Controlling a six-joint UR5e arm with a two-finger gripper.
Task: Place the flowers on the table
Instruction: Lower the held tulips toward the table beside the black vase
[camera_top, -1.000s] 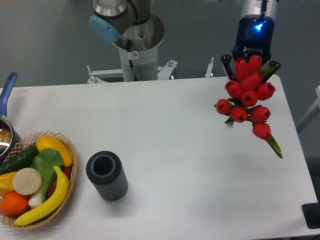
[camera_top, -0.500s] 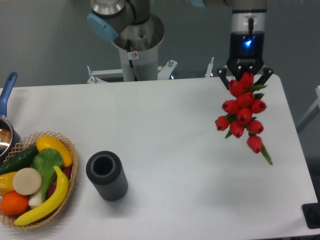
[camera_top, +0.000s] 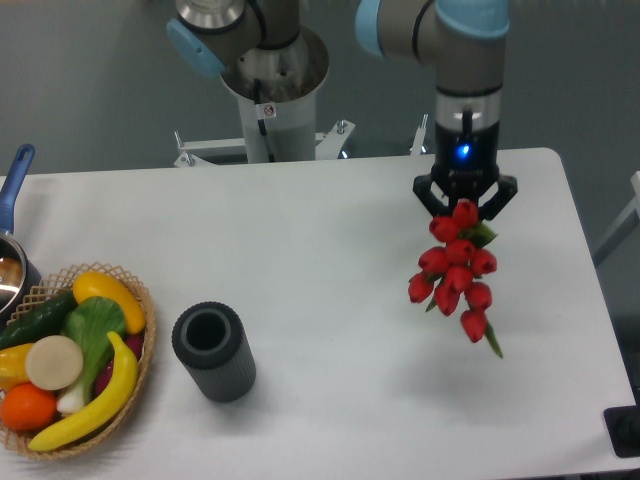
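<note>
Camera view: my black two-finger gripper (camera_top: 465, 203) clamps the bunch of red tulips with green stems (camera_top: 455, 272). I see them hanging above the white matte table's (camera_top: 330, 260) right half.

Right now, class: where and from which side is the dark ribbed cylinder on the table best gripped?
Judging by its pose, grip the dark ribbed cylinder across its ribbed sides, just below the open rim, coming from above. It stands upright with free table around it; the basket sits apart on its left.
</note>
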